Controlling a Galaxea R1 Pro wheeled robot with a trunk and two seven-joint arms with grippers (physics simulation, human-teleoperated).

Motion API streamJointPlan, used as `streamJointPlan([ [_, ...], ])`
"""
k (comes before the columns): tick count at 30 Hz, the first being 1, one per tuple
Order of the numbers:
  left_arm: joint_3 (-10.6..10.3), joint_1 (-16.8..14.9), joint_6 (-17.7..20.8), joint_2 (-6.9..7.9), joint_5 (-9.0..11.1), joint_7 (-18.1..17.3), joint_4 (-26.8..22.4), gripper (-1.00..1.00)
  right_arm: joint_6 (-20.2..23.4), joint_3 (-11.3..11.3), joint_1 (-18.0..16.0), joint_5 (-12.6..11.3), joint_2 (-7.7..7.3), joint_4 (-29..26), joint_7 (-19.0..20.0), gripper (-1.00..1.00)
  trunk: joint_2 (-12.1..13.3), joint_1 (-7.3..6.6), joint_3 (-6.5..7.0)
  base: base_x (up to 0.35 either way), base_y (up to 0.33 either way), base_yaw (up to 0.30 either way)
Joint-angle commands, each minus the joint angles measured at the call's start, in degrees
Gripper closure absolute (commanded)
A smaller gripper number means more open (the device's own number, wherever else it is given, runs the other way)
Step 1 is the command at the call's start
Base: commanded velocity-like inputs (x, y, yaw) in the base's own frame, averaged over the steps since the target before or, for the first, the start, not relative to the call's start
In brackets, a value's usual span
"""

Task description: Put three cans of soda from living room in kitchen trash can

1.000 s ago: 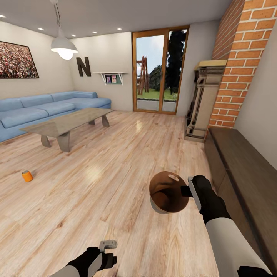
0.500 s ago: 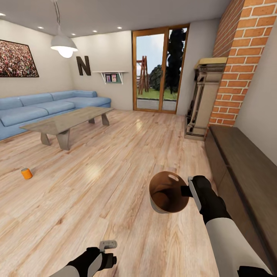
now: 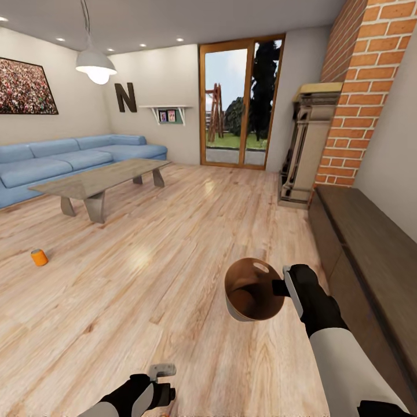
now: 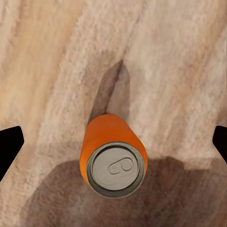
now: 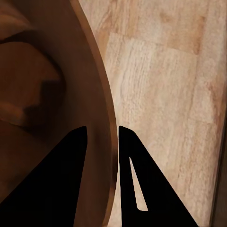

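While the right gripper (image 3: 285,288) pinches the trash can (image 3: 250,289) rim, the left gripper (image 4: 113,137) hangs spread wide above an upright orange can (image 4: 113,158). Best descend centred, then close evenly.

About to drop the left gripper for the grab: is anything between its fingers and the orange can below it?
Nothing visible. In the left wrist view the orange can stands upright on bare wood floor, between the two open fingers of the left gripper, with clear gaps on both sides.
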Motion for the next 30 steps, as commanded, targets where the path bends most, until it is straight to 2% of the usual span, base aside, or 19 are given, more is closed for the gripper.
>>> streamJointPlan([
  [1, 0.0, 0.01, -0.01, 0.0, 0.0, 0.0, 0.0, -1.0, 0.0, 0.01, -0.04, -0.75, 0.0, -0.04, 0.05, 1.0, -0.42, 0.22, -0.17, 0.0, 0.0, 0.0],
  [26, 0.0, 0.13, -0.04, -0.09, 0.0, -0.05, 0.0, -1.0, 0.0, 0.02, -0.04, -0.75, 0.0, -0.04, 0.05, 1.0, -1.15, 1.06, -5.67, 0.0, 0.0, 0.0],
  [30, 0.0, 0.13, -0.47, -0.09, 0.0, -0.1, 0.0, -1.0, 0.0, 0.02, -0.04, -0.75, 0.02, -0.04, 0.05, 1.0, -1.15, 1.06, -5.67, 0.0, 0.0, 0.0],
])
